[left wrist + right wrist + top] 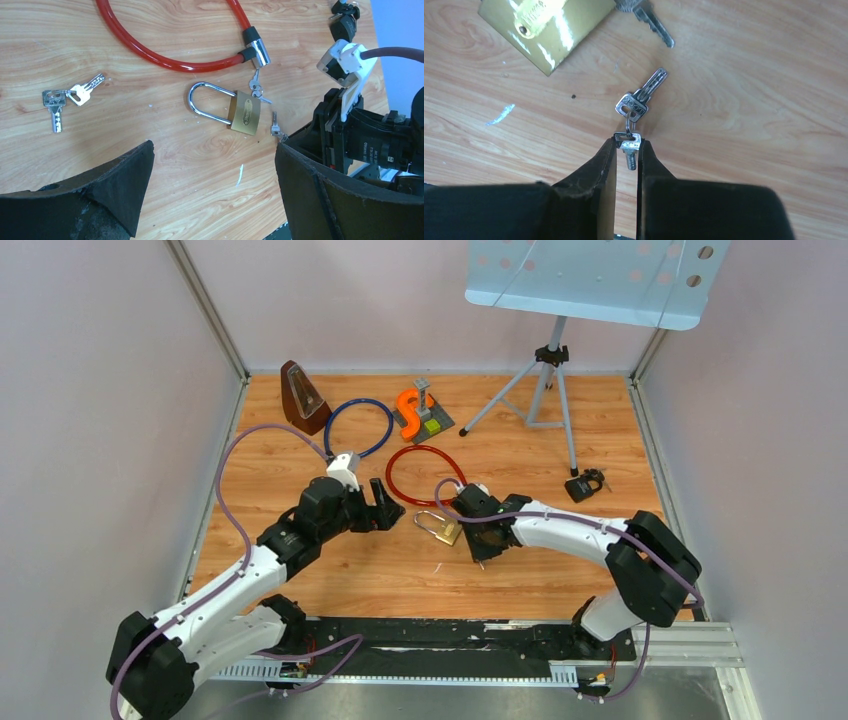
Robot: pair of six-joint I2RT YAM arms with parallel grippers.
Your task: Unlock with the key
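The gold metal padlock [245,114] lies flat in the middle of the wooden table [190,190], with its shiny curved bar pointing left. The right gripper [626,147] is nearly closed and pinches a small silver key [628,152]. A second flat key [640,97] is joined to it by a little ring [629,124], just right of the padlock. The left gripper [214,150] is wide open and holds nothing.

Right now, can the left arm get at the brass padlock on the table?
Probably yes: the left gripper is open, close to the padlock, with only bare table between. The right gripper, holding a key, stands at its other side.
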